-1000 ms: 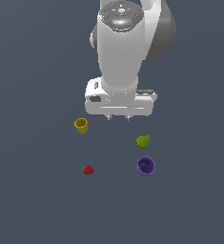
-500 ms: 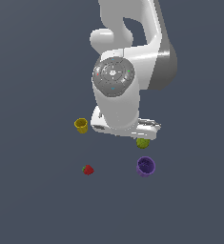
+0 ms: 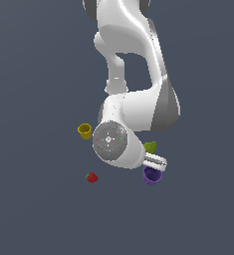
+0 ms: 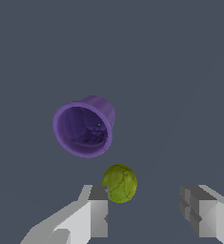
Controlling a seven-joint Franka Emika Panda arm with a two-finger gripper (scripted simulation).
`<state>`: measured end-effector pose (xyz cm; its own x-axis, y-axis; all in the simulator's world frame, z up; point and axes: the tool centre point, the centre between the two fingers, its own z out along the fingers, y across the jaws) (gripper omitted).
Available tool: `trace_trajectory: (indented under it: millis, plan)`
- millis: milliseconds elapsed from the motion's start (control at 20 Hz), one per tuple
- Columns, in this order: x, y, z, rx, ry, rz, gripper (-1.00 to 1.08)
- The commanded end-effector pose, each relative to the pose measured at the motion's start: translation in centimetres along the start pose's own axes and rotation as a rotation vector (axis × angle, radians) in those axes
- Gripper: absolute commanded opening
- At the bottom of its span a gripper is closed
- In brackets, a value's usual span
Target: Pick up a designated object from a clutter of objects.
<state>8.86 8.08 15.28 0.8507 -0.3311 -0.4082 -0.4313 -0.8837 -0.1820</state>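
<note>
The purple cup (image 4: 84, 127) stands on the grey floor with its mouth open toward the wrist camera. In the exterior view the purple cup (image 3: 151, 176) sits low on the right, its top edge hidden by my hand. My gripper (image 4: 149, 209) is open and empty, with both fingers (image 4: 96, 217) apart. It hangs above the floor, short of the cup. The green lumpy fruit (image 4: 119, 183) lies by one finger, between the gripper and the cup. In the exterior view my gripper (image 3: 155, 163) is between the green fruit (image 3: 150, 147) and the cup, fingertips hidden.
A small yellow cup (image 3: 84, 130) stands at the exterior view's left. A red strawberry (image 3: 92, 177) lies lower left. The arm's wrist housing (image 3: 111, 141) hangs over the middle of the clutter. The floor is plain dark grey.
The arm has dropped and swung toward the exterior view's right. The wrist has tilted, and the hand has moved from above the middle to over the green fruit and the purple cup.
</note>
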Motion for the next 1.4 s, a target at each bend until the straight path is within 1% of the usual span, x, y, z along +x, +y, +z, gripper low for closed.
trace_trajectory:
  millis: [0,300,550,750,1000,1350]
  plan:
    - [0.9,-0.6,1.5,0.031,-0.036,0.041,0.28]
    - [2.3,-1.4,4.3,0.082,-0.102,0.111,0.28]
    - [3.0,-1.8,5.6,0.106,-0.134,0.145,0.28]
    - [3.2,-1.9,6.1,0.114,-0.145,0.156,0.28]
    - [3.1,-1.9,6.4,0.112,-0.143,0.154,0.28]
    - [2.8,-2.2,8.7,0.113,-0.144,0.157,0.28]
